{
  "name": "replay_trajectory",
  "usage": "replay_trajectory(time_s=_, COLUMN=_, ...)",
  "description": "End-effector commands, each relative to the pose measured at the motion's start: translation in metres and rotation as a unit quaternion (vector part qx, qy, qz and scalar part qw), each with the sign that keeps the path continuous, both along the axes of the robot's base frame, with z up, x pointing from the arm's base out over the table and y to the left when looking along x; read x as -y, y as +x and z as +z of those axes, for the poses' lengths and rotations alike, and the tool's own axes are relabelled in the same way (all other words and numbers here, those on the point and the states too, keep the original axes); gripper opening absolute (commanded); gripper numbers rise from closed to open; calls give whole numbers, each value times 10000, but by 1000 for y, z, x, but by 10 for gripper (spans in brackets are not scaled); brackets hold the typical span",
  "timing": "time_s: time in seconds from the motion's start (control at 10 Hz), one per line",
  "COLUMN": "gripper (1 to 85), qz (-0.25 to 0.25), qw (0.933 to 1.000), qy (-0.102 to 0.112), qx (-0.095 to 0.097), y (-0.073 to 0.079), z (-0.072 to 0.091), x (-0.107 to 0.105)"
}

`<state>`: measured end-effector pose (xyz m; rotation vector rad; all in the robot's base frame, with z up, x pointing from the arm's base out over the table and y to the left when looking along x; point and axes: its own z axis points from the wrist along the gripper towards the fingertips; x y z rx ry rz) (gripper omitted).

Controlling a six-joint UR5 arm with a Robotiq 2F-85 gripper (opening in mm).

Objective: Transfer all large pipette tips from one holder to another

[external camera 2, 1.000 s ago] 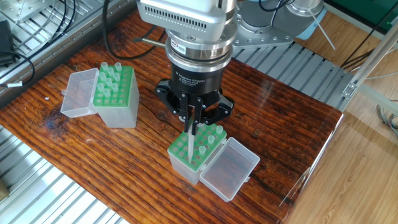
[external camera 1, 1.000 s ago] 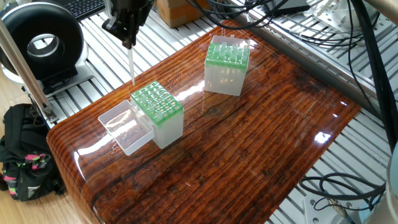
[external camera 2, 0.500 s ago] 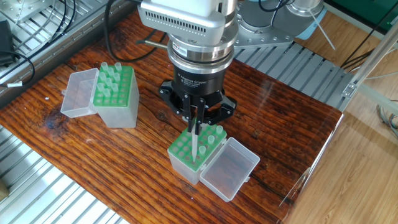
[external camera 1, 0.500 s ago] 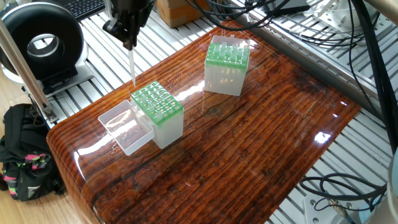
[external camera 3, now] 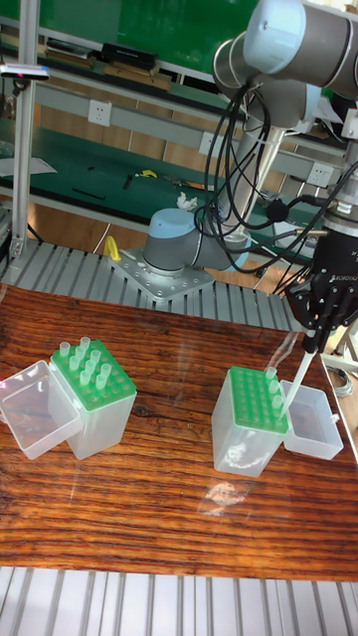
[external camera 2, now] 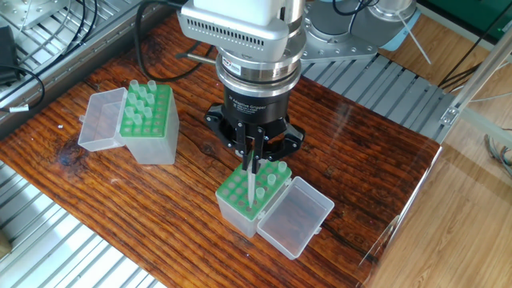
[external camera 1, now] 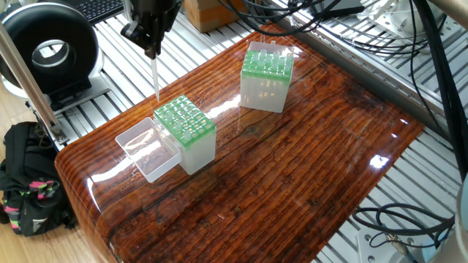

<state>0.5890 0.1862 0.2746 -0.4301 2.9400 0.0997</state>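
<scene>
Gripper point(external camera 2: 254, 149), centre frame: fingers clamped on one large pipette tip point(external camera 2: 250, 181), hanging point-down over the near holder point(external camera 2: 244, 198) with its open lid point(external camera 2: 294, 217). Second holder point(external camera 2: 148, 122), upper left: remaining tips point(external camera 2: 138, 100) standing upright in its green grid.

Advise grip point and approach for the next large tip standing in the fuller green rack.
Grip the wide open collar of a large pipette tip in the fuller rack, coming straight down from above. The tips stand upright with only their tops showing above the green grid, closely spaced, so side approach looks blocked. The gripper already holds one tip by its upper end, hanging vertically.
</scene>
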Motion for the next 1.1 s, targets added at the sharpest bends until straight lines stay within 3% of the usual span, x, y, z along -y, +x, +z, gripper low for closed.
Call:
replay_trajectory(time_s=0.0, gripper=10, qz=1, qw=10000, qy=59, qx=14, y=2, z=1, x=-2)
replay_trajectory(time_s=1.0, gripper=20, qz=71, qw=10000, qy=-13, qx=-4, y=4, z=-14, x=0)
